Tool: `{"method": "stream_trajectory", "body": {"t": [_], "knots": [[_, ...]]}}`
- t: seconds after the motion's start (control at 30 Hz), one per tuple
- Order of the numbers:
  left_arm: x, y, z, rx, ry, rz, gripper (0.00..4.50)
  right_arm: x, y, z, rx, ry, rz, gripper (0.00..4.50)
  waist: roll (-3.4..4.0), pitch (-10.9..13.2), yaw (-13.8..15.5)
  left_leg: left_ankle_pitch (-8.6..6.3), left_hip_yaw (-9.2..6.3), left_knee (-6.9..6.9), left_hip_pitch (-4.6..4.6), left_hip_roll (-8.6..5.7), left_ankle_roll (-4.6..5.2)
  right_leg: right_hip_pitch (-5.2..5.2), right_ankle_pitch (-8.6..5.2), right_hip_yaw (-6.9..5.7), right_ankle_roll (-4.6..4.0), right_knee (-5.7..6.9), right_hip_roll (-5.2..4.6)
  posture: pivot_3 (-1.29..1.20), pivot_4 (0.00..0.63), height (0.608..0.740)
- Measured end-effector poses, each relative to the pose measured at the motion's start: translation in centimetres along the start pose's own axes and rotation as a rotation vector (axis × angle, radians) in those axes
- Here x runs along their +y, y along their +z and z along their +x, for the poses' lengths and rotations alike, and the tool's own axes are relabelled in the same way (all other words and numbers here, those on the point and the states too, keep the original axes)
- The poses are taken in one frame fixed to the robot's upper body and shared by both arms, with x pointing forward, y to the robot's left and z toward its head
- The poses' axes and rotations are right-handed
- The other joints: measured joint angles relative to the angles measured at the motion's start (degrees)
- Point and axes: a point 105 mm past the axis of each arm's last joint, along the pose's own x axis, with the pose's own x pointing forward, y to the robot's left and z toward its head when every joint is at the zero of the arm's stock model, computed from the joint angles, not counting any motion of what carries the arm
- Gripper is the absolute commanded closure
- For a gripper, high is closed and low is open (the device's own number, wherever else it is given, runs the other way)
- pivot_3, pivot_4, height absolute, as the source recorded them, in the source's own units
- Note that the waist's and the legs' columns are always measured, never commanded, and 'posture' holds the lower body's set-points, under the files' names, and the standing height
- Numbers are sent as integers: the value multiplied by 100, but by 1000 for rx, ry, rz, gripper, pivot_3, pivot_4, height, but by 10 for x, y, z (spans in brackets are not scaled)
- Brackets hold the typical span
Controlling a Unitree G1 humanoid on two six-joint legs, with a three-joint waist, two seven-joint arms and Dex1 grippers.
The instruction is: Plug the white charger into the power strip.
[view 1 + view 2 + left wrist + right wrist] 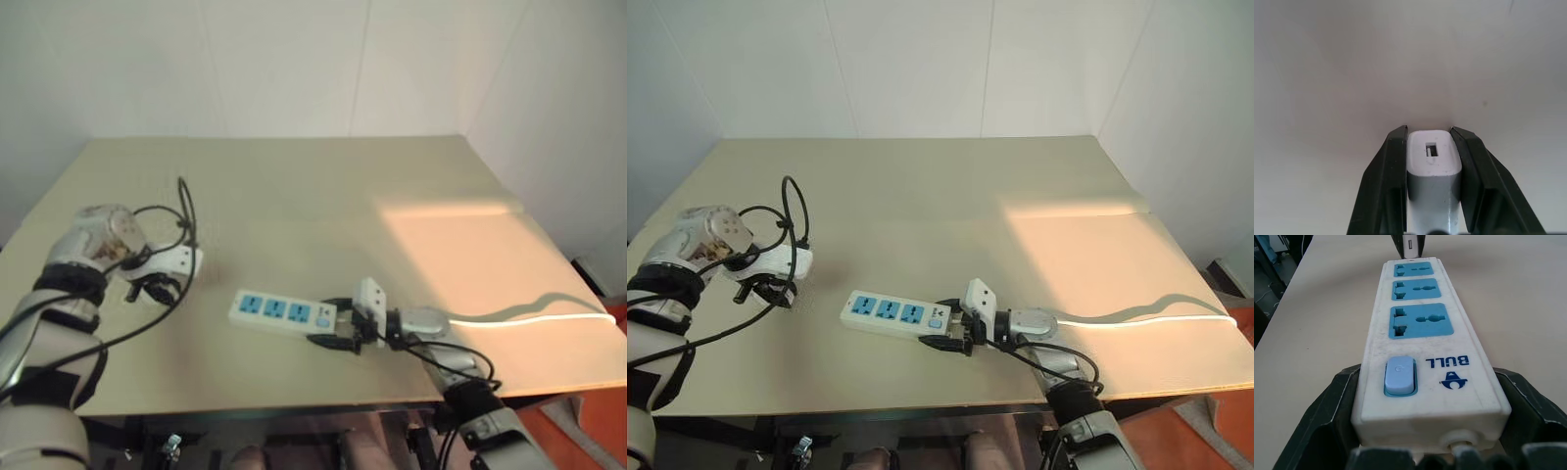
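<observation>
The white charger (pixel 1433 156) is clamped between the two black fingers of my left gripper (pixel 1430 139), which is shut on it and points down at the table top. This gripper (pixel 774 287) hangs over the left part of the table, a short way left of the power strip (pixel 890 311). The strip lies flat near the front edge with three blue sockets facing up (pixel 1420 328). My right gripper (pixel 1427 382) is part open around the strip's switch end, one finger beside each long side. In the right wrist view the charger (pixel 1410 245) shows beyond the strip's far end.
The strip's white cord (pixel 534 318) runs right across the beige table (pixel 323 196) to its right edge. Black cables (pixel 181 211) loop above my left wrist. A bright sunlit patch lies on the table's right side. Walls close the table's far and right sides.
</observation>
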Motion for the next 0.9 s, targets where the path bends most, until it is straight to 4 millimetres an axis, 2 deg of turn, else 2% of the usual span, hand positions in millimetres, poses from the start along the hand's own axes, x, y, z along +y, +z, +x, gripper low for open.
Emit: {"method": "stream_trajectory", "body": {"t": [0.17, 0.23, 0.3, 0.47, 0.7, 0.9], "knots": [[21, 58, -22, -359, 150, 58, 3478, 2, 0, 0, 1, 19, -2, 1047, -1, 0, 19, 0, -8, 8, -7, -5, 0, -1, 3, -7, -4, 1, -6, 0, 150, 740], [23, 89, -39, -591, 186, 96, 3478, 4, 1, 2, 5, 43, -7, 1047, -1, 0, -4, 0, -10, 8, -6, -4, 0, -1, 3, -9, -5, 3, -5, 0, 150, 740], [18, 109, -51, -771, 196, 130, 3478, 4, 1, 3, 12, 73, -19, 1047, 0, 0, -38, 0, -9, 7, -1, -3, 0, -1, 3, -7, -5, 6, -4, 0, 150, 740], [0, 128, -49, -1004, 148, 91, 3478, 3, 0, 7, 35, 145, -51, 1047, 0, 0, -74, 0, -11, 7, 8, -1, 0, 5, 4, -7, -6, 10, 0, 0, 150, 740], [-29, 151, -43, -1120, 63, 93, 3478, -3, 1, 12, 43, 203, -68, 1047, 1, -1, -95, 0, -14, 7, 11, -1, 0, 10, 5, -7, -8, 8, -1, 0, 150, 740], [-49, 167, -35, -1252, 9, 13, 3478, -4, -1, 13, 46, 223, -69, 1047, 3, -3, -98, 0, -15, 6, 22, -1, 0, 21, 6, -7, -8, 5, -1, 0, 150, 740]]}}
